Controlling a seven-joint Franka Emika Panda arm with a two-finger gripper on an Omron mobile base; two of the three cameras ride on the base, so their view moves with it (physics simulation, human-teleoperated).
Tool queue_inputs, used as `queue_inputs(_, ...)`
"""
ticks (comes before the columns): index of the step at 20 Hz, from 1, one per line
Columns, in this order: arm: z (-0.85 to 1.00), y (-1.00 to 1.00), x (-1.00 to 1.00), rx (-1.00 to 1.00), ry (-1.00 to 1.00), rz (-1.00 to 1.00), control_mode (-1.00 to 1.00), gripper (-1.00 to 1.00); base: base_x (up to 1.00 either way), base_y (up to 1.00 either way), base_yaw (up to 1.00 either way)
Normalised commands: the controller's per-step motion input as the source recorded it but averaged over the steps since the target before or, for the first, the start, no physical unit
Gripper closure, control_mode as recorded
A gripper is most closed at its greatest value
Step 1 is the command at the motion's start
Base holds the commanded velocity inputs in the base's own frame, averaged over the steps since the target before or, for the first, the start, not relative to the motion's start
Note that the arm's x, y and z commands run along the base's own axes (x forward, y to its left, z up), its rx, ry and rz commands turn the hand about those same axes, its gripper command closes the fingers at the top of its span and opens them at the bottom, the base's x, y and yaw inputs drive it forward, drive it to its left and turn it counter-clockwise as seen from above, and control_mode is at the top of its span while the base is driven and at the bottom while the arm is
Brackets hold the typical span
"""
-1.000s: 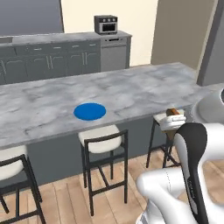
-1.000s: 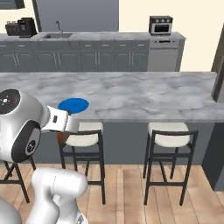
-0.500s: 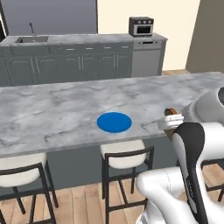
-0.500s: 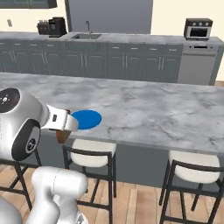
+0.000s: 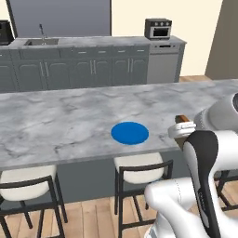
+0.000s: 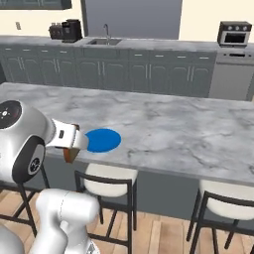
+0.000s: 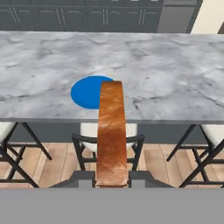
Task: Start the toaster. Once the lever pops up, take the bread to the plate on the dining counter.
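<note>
My gripper [image 7: 112,175] is shut on the bread [image 7: 111,131], a tan-brown slice held edge-on that points toward the plate [image 7: 87,92]. The blue plate [image 5: 130,133] lies flat near the front edge of the dining counter [image 5: 60,121]. In the left base view the gripper [image 5: 182,126] hangs just off the counter's front edge, right of the plate, with the bread [image 5: 184,119] showing at its tip. From the other side the gripper [image 6: 73,147] and bread [image 6: 69,155] sit left of the plate [image 6: 103,140], over the counter's [image 6: 173,124] edge. The toaster and its lever are out of view.
Dark-framed stools [image 5: 139,169] [image 6: 106,181] [image 7: 109,140] stand under the counter's overhang, below the gripper. Behind it runs a grey-drawer worktop [image 5: 93,42] with a sink [image 6: 104,41], a silver toaster oven [image 5: 158,29] and a boxy black appliance [image 6: 66,30].
The whole picture has shifted: the base has turned left and come a little closer to the counter, so the plate now sits nearer the gripper. The gripper stays shut on the bread.
</note>
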Motion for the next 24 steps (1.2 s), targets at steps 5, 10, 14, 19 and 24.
queue_inputs(5,0.00,0.00,0.00,0.00,0.00,0.00,1.00,1.00,0.49,0.22,0.00)
queue_inputs(10,0.00,0.00,0.00,0.00,0.00,0.00,1.00,1.00,0.52,0.19,0.00)
queue_inputs(14,0.00,0.00,0.00,0.00,0.00,0.00,1.00,1.00,0.41,0.20,0.00)
queue_inputs(19,0.00,0.00,0.00,0.00,0.00,0.00,1.00,1.00,0.34,0.19,0.00)
queue_inputs(24,-0.13,0.09,0.43,0.00,0.00,0.00,-1.00,1.00,0.07,0.04,0.00)
